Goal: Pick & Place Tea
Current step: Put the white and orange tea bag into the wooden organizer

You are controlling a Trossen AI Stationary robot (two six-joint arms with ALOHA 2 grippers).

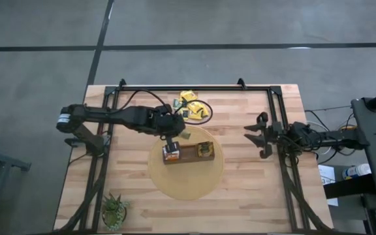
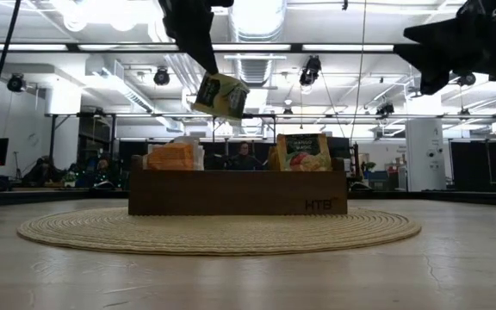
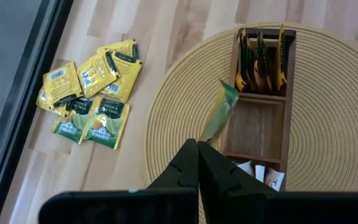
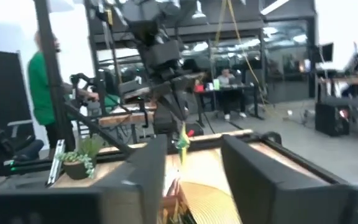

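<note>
My left gripper (image 1: pixel 171 135) hangs over the left part of the long brown box (image 1: pixel 188 154) and is shut on a green tea sachet (image 2: pixel 222 94). The box stands on a round woven mat (image 1: pixel 187 176) and has orange sachets (image 2: pixel 172 157) at one end and several yellow-and-dark ones at the other. A pile of loose yellow and green tea sachets (image 3: pixel 92 93) lies on the table beyond the mat. My right gripper (image 1: pixel 258 135) waits open at the table's right side, raised off the table. My left gripper pinches the green sachet by one end (image 3: pixel 205 138) between its two fingertips. The fingers (image 2: pixel 198 47) come from above, slanting down. The sachet hangs tilted below them, lifted clear above the box.
A small potted plant (image 1: pixel 114 210) stands at the table's near left corner. A black frame (image 1: pixel 194 87) runs along the far edge and down both sides of the table. People sit and stand in the room beyond the table.
</note>
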